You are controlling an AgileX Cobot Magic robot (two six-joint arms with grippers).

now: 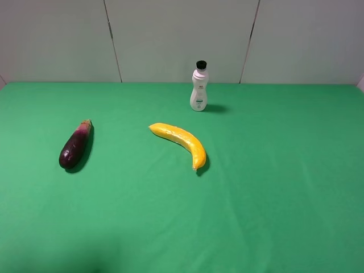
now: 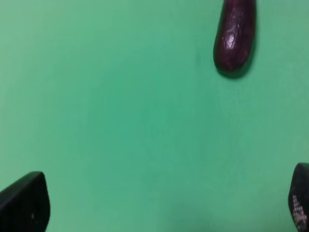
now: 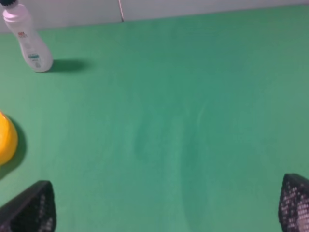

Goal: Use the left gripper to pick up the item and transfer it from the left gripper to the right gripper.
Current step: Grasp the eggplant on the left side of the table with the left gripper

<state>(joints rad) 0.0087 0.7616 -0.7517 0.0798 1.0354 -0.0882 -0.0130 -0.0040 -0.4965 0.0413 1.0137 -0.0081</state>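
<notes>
The eggplant [image 1: 75, 145] is found lying flat on the green cloth [image 1: 273, 187] at the left of the overhead frame, a bit above the middle. Its stem end is pointed toward the back wall and its fat dark end toward the camera, so it's placed on the side the left arm is meant to work. Nothing is touching it: the banana [image 1: 181, 142] is laid well apart near the centre, and the white bottle [image 1: 199, 88] is stood upright at upper centre, so neither should get bumped. The left gripper [image 2: 161, 203] is seen only in its own wrist view, jaws spread wide with nothing but cloth between them. The eggplant's rounded end is caught ahead of it and off-line from the gap, so some lining up is probably needed before a grab. The right gripper [image 3: 161, 208] is likewise wide open and empty over bare cloth, presumably parked out of the way for the handoff. No arms are shown in the overhead view.
</notes>
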